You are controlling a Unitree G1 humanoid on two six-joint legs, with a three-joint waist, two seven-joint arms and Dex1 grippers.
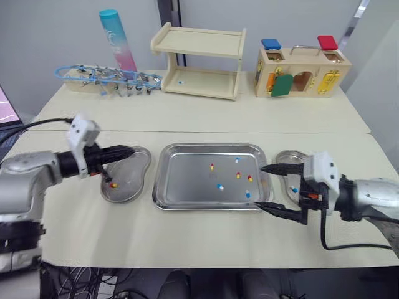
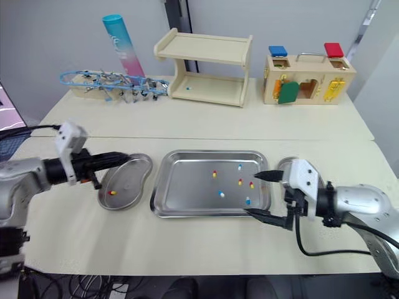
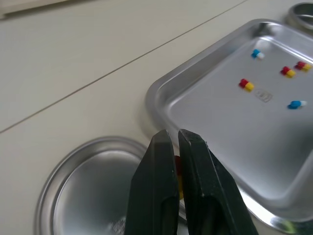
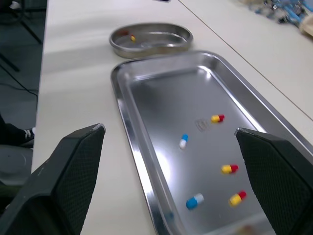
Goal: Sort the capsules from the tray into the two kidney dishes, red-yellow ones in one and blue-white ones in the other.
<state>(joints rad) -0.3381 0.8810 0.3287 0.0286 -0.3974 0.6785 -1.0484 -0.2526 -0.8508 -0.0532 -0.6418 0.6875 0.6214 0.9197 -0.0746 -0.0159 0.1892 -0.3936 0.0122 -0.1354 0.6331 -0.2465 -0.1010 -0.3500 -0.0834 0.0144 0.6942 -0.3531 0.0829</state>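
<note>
The steel tray (image 1: 187, 199) lies at the table's middle with several capsules in it, among them a red-yellow capsule (image 1: 211, 166) and a blue-white capsule (image 1: 219, 186). The left kidney dish (image 1: 134, 187) holds one red-yellow capsule (image 1: 113, 184). My left gripper (image 1: 126, 151) is shut and hovers over that dish's far rim; in the left wrist view another red-yellow capsule (image 3: 179, 172) shows, held between its fingers. The right kidney dish (image 1: 288, 156) holds a blue-white capsule (image 1: 293, 189). My right gripper (image 1: 260, 185) stands wide open over the tray's right edge, with nothing between its fingers (image 4: 73, 171).
Along the back of the table stand a blue tool rack (image 1: 106, 78), a pink-and-teal tube (image 1: 117, 38), a wooden shelf (image 1: 199, 59) with one stray capsule (image 1: 181, 81) on its lower level, and a wooden lock box (image 1: 302, 73). A seam crosses the tabletop behind the tray.
</note>
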